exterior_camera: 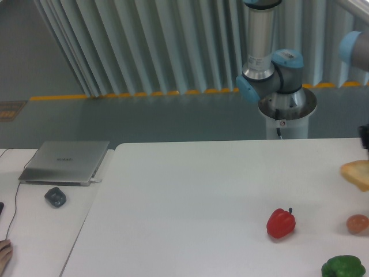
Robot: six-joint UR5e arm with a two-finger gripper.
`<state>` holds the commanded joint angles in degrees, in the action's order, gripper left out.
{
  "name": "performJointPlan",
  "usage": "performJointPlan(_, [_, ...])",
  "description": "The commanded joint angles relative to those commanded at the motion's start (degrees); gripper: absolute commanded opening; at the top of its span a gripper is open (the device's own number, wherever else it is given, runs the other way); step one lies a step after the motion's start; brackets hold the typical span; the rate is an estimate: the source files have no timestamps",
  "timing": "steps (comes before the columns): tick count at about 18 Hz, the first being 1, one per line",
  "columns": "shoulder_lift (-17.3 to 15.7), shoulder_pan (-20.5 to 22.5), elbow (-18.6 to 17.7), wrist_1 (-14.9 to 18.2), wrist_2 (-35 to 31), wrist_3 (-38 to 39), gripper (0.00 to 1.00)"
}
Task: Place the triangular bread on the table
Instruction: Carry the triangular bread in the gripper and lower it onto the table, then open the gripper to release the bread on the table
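The triangular bread (pixel 357 173) is a pale golden-tan wedge at the far right edge of the frame, over the white table (pixel 202 196), and is partly cut off by the edge. A dark part at the right edge just above the bread looks like my gripper (pixel 365 137). Most of it is out of frame. I cannot tell whether its fingers are open or shut. I cannot tell whether they touch the bread, or whether the bread rests on the table or hangs just above it.
A red bell pepper (pixel 281 223), a small orange-tan ball (pixel 357 224) and a green pepper (pixel 343 267) lie at the table's front right. The arm's base (pixel 286 109) stands behind the table. A silver laptop (pixel 64 162) and a dark mouse (pixel 55 197) are on the left desk.
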<state>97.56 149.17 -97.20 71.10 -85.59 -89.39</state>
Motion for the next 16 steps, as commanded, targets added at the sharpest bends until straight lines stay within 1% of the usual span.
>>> performJointPlan(2, [-1.49,-2.47,-2.1,0.09,-4.22,0.09,0.0])
performJointPlan(4, [-2.63,-3.88,-4.39,0.0,-6.95,0.01,0.0])
performJointPlan(6, [-3.6,-5.46,-6.15,0.0,-7.66,0.01,0.0])
performJointPlan(8, [-3.78,-6.08,-6.68,-0.09,-7.67,0.01,0.0])
performJointPlan(10, [-3.43,-6.17,-6.68,-0.18,-7.58,-0.08,0.37])
performJointPlan(12, [-3.25,-6.17,-6.86,-0.18,-7.58,-0.08,0.66])
performJointPlan(13, [-3.25,-6.26,-6.86,-0.26,-7.49,-0.26,0.97])
performJointPlan(14, [-3.34,-6.26,-6.77,-0.26,-7.49,-0.26,1.0])
performJointPlan(16, [-3.34,-6.17,-6.25,-0.35,-7.66,-0.26,1.0])
